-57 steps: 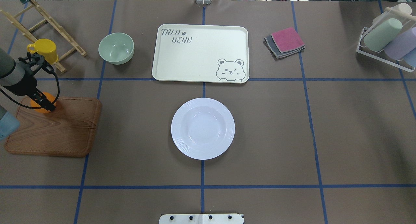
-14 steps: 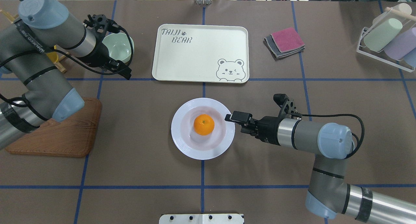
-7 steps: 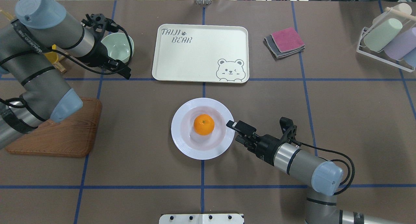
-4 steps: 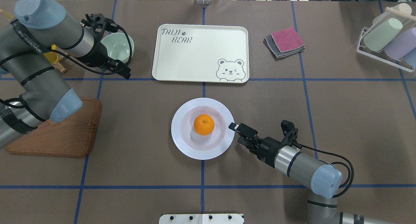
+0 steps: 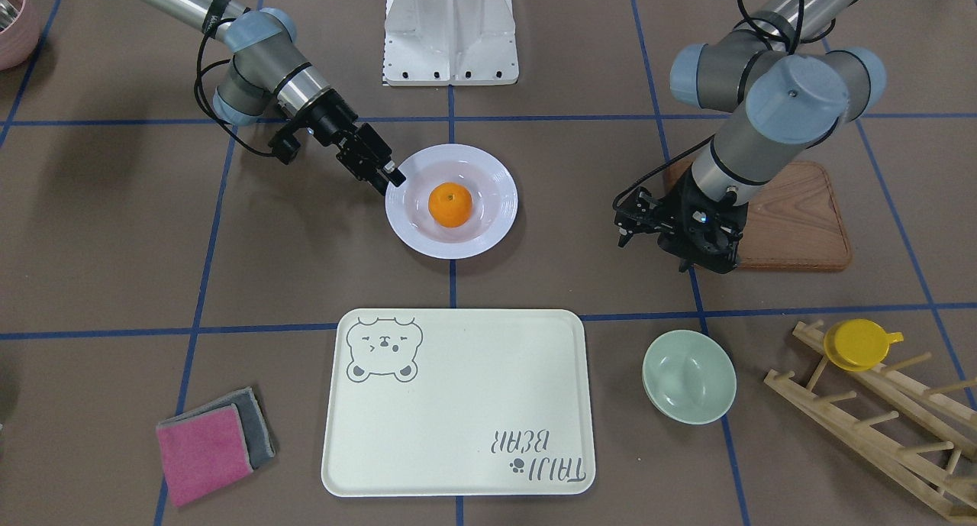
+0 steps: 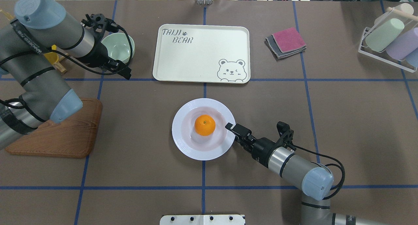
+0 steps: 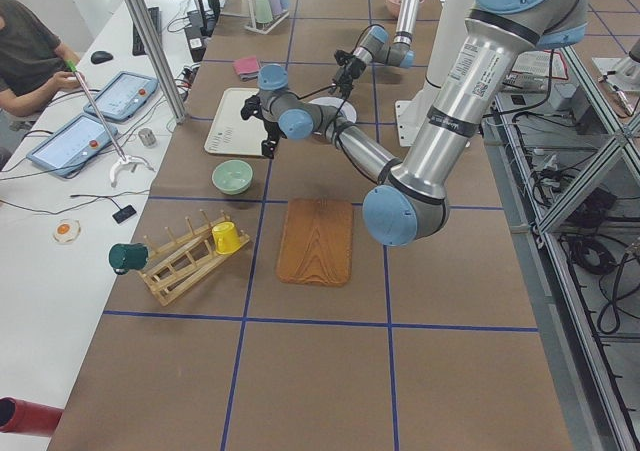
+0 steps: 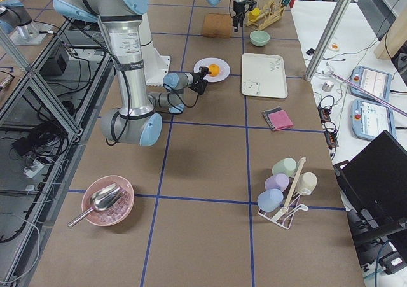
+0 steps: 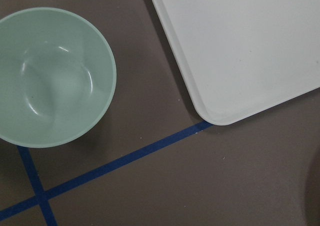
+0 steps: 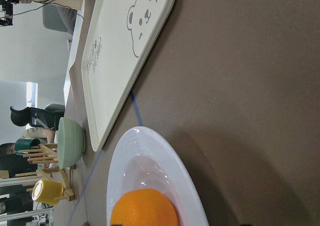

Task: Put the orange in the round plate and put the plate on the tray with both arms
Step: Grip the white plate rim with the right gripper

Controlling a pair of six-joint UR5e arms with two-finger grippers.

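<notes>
We see the scene from six places. One camera sits high behind the robot and looks forward and down on the brown paper-covered table (image 6: 147, 172). Another faces it from across the table and looks steeply down, with the robot's white metal base (image 5: 450, 30) at the top. Both share the middle of the table, but the big cream tray with the grey bear face (image 5: 458, 404) lies near us in one and far in the other.

Two cameras stand far off at the table's ends and look along it. The round white ribbed plate (image 8: 222, 74) is tiny there.

The left wrist camera looks straight down, close up, on the pale green round bowl (image 9: 50, 75) and a tray corner. The right wrist camera is turned sideways, low and very near the plate. It looks past the small bright orange fruit (image 10: 144, 208) toward the tray.
</notes>
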